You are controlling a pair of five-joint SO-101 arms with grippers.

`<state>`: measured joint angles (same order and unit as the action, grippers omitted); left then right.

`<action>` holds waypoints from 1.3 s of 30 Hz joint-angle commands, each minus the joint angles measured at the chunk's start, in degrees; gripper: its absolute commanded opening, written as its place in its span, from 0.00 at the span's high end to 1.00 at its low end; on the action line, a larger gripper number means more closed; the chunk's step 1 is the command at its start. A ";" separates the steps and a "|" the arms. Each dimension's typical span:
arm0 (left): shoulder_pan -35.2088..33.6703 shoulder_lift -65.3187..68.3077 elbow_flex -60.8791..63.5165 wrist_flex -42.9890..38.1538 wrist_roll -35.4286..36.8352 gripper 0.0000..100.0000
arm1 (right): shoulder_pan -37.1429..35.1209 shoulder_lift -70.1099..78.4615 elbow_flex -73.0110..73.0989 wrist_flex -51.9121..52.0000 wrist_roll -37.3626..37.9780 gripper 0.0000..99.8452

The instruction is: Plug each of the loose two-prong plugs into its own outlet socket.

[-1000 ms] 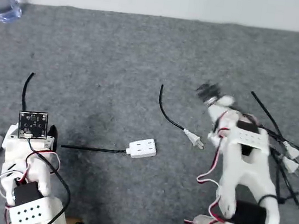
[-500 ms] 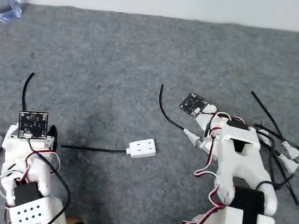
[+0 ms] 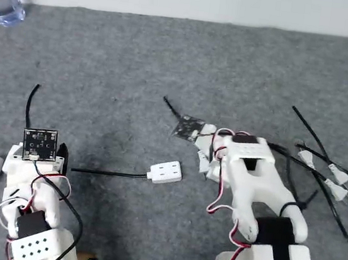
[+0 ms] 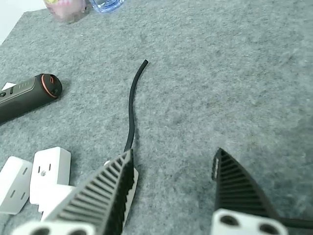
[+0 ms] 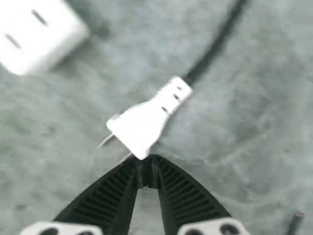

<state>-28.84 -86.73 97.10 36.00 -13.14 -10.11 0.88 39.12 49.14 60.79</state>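
left end effector [image 4: 173, 155] spread; right end effector [image 5: 145, 170] pressed together, tips touching a white plug [image 5: 141, 125].

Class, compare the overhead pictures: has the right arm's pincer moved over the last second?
Yes. The right pincer, shut with its tips at a white plug, has swung left in the high view, nearer the fixed white outlet socket.

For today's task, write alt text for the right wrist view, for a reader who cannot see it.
A white two-prong plug on a black cord lies on grey felt, right at the tips of the black ribbed gripper, whose fingers are shut together. A white outlet block lies farther off.
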 commanded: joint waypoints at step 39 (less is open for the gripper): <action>0.44 -0.70 -0.40 -1.49 0.44 0.75 | -6.29 -3.03 -3.69 -7.43 -25.05 0.86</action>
<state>-28.66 -86.73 97.10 36.00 -13.14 -16.97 -2.90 39.65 42.64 36.35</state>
